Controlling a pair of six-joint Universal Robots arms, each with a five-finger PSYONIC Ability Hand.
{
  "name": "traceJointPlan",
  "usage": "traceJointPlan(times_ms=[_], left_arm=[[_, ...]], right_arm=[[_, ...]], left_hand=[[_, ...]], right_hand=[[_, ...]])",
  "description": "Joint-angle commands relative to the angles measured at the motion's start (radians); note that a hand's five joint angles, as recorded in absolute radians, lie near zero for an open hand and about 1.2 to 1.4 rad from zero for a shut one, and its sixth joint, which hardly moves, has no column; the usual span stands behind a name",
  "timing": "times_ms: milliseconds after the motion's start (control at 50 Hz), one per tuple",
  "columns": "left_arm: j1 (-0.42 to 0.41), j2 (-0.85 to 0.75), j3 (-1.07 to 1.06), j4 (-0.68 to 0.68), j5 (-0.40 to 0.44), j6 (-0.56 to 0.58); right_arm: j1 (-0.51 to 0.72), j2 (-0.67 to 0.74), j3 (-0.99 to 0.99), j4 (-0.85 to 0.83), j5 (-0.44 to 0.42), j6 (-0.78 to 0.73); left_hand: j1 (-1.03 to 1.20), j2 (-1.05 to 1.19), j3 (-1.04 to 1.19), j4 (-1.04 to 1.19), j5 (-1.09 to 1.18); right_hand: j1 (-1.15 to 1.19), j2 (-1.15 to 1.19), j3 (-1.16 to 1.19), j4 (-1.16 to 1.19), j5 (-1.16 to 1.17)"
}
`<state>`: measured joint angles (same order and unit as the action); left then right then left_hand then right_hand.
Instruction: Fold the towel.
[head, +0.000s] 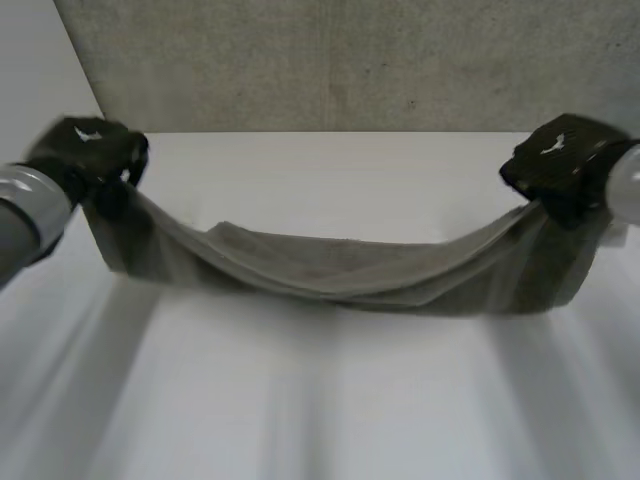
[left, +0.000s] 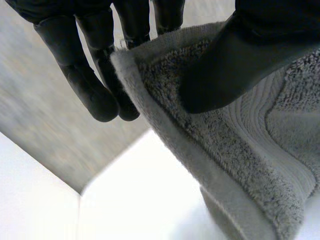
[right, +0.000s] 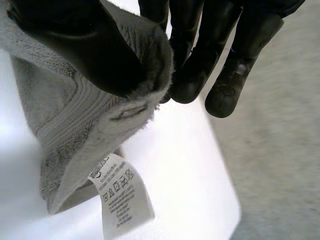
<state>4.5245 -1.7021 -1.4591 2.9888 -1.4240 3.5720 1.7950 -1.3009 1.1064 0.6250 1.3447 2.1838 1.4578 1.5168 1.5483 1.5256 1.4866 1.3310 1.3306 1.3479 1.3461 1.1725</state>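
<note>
Soft, even light — bright white table (head: 330, 400)
The towel (head: 340, 270) casts a faint shadow beneath its sag; the grey wall (head: 350, 60) behind is dimmer.

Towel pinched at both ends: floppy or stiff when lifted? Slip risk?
Probably very floppy: the towel sags deeply between the left hand and right hand. Slip seems unlikely: its thick looped pile looks grippy where each hand pinches a corner. Likely light, since corner pinches alone hold it up.

Black left hand (head: 88, 152) and right hand (head: 558, 165), grey arms (head: 15, 232).
Matte rounded fingers (left: 92, 92); small white mark on each back; pale wrist bands.
</note>
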Motion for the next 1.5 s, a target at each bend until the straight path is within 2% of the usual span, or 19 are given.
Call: traceJointPlan(times_ms=[20,80,100,120,160,180,220,300,340,460,580,640,680,740,840,1000,1200,1360,1500], left_arm=[[-0.038,-0.276,0.250,-0.007,-0.104,0.102],[-0.051,-0.366,0.441,-0.004,-0.115,0.097],[-0.056,-0.404,0.548,-0.001,-0.118,0.093],[-0.056,-0.404,0.549,-0.001,-0.118,0.093],[-0.068,-0.464,0.774,0.015,-0.122,0.053],[-0.068,-0.464,0.775,0.015,-0.122,0.053],[-0.076,-0.496,0.973,0.061,-0.145,-0.077],[-0.067,-0.510,1.136,0.070,-0.165,-0.230],[-0.067,-0.528,1.213,0.017,-0.159,-0.304],[-0.071,-0.561,1.221,-0.136,-0.144,-0.312],[-0.064,-0.588,1.039,-0.263,-0.139,-0.318],[-0.053,-0.576,0.859,-0.195,-0.131,-0.309],[-0.039,-0.516,0.669,-0.052,-0.118,-0.300],[-0.032,-0.462,0.569,0.021,-0.112,-0.291],[-0.018,-0.297,0.213,0.284,-0.087,-0.204],[-0.019,-0.159,-0.157,0.473,-0.052,-0.066],[0.039,0.015,-0.418,0.535,-0.004,-0.032],[0.157,0.248,-0.569,0.526,0.121,0.010],[0.177,0.354,-0.641,0.519,0.192,0.011]], right_arm=[[0.081,0.191,-0.170,-0.140,0.091,-0.016],[0.110,0.236,-0.264,-0.329,0.102,-0.018],[0.121,0.244,-0.292,-0.469,0.103,-0.021],[0.121,0.244,-0.292,-0.470,0.103,-0.021],[0.135,0.239,-0.275,-0.812,0.100,-0.016],[0.135,0.239,-0.275,-0.814,0.100,-0.016],[0.139,0.220,-0.217,-1.093,0.099,-0.016],[0.138,0.169,-0.177,-1.169,0.091,-0.012],[0.138,0.149,-0.168,-1.107,0.085,-0.007],[0.133,0.157,-0.161,-0.889,0.083,-0.006],[0.124,0.175,-0.080,-0.677,0.082,-0.010],[0.122,0.184,-0.003,-0.630,0.074,-0.016],[0.122,0.192,0.033,-0.623,0.074,-0.018],[0.122,0.206,0.095,-0.619,0.074,-0.019],[0.121,0.209,0.199,-0.616,0.073,-0.016],[0.119,0.186,0.312,-0.613,0.079,-0.012],[0.066,-0.023,0.426,-0.550,0.070,-0.013],[-0.048,-0.230,0.409,-0.296,-0.088,-0.012],[-0.103,-0.302,0.371,-0.226,-0.185,-0.004]], left_hand=[[-0.062,-0.121,-0.152,-0.129,-0.265],[-0.062,-0.121,-0.152,-0.129,-0.265],[-0.062,-0.121,-0.152,-0.129,-0.265],[-0.062,-0.121,-0.152,-0.129,-0.265],[-0.062,-0.121,-0.152,-0.129,-0.265],[-0.062,-0.121,-0.152,-0.129,-0.265],[-0.062,-0.121,-0.152,-0.129,-0.265],[-0.062,-0.121,-0.152,-0.129,-0.265],[-0.062,-0.121,-0.152,-0.129,-0.265],[-0.062,-0.121,-0.152,-0.129,-0.265],[-0.062,-0.121,-0.152,-0.129,-0.265],[-0.062,-0.121,-0.152,-0.129,-0.265],[-0.062,-0.121,-0.152,-0.129,-0.265],[-0.062,-0.121,-0.152,-0.129,-0.265],[-0.062,-0.121,-0.152,-0.129,-0.265],[-0.062,-0.121,-0.152,-0.129,-0.265],[-0.062,-0.121,-0.152,-0.129,-0.265],[-0.062,-0.121,-0.152,-0.129,-0.265],[-0.062,-0.121,-0.152,-0.129,-0.265]], right_hand=[[0.065,0.066,0.048,0.050,0.049],[0.065,0.066,0.048,0.050,0.049],[0.065,0.066,0.048,0.050,0.049],[0.065,0.066,0.048,0.050,0.049],[0.065,0.066,0.048,0.050,0.049],[0.065,0.066,0.048,0.050,0.049],[0.065,0.066,0.048,0.050,0.049],[0.065,0.066,0.048,0.050,0.049],[0.065,0.066,0.048,0.050,0.049],[0.065,0.066,0.048,0.050,0.049],[0.065,0.066,0.048,0.050,0.049],[0.065,0.066,0.048,0.050,0.049],[0.065,0.066,0.048,0.050,0.049],[0.065,0.066,0.048,0.050,0.049],[0.065,0.066,0.048,0.050,0.049],[0.065,0.066,0.048,0.050,0.049],[0.065,0.066,0.048,0.050,0.049],[0.065,0.066,0.048,0.050,0.049],[0.065,0.066,0.048,0.050,0.049]])
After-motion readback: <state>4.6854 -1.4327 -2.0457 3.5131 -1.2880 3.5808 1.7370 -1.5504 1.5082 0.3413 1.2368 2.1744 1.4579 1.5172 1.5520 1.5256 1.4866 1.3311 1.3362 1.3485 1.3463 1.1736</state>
